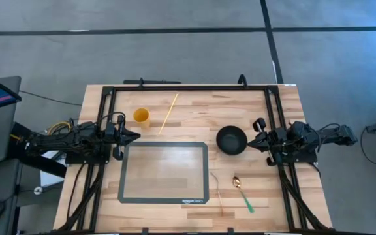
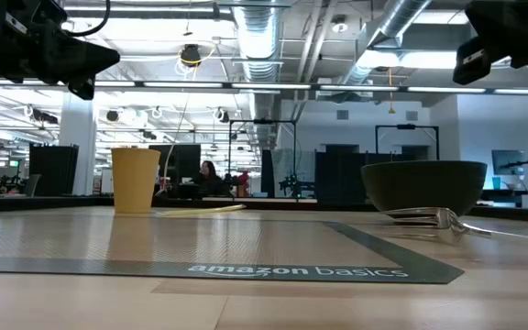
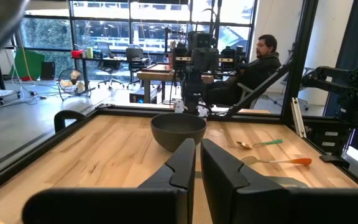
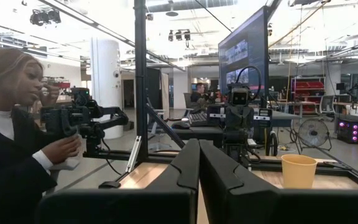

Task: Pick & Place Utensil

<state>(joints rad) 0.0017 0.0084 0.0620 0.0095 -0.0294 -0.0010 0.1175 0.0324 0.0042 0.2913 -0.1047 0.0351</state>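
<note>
Grey-bordered mat [image 1: 164, 196] printed "amazon basics" on slatted wood table [image 1: 194, 108]; left gripper [image 1: 136, 136] and right gripper [image 1: 252, 139] both closed, empty

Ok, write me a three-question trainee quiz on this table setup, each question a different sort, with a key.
1. True or false: the dark bowl sits on the baking mat.
2. Multiple choice: where is the yellow cup? A) inside the bowl B) on the bare wood near the left gripper C) in the right gripper
3. Fill in: the spoon with the green handle lies beside a ____ with an orange handle.

Key:
1. False; it stands on the wooden table, off the mat's right edge.
2. B
3. fork
</note>
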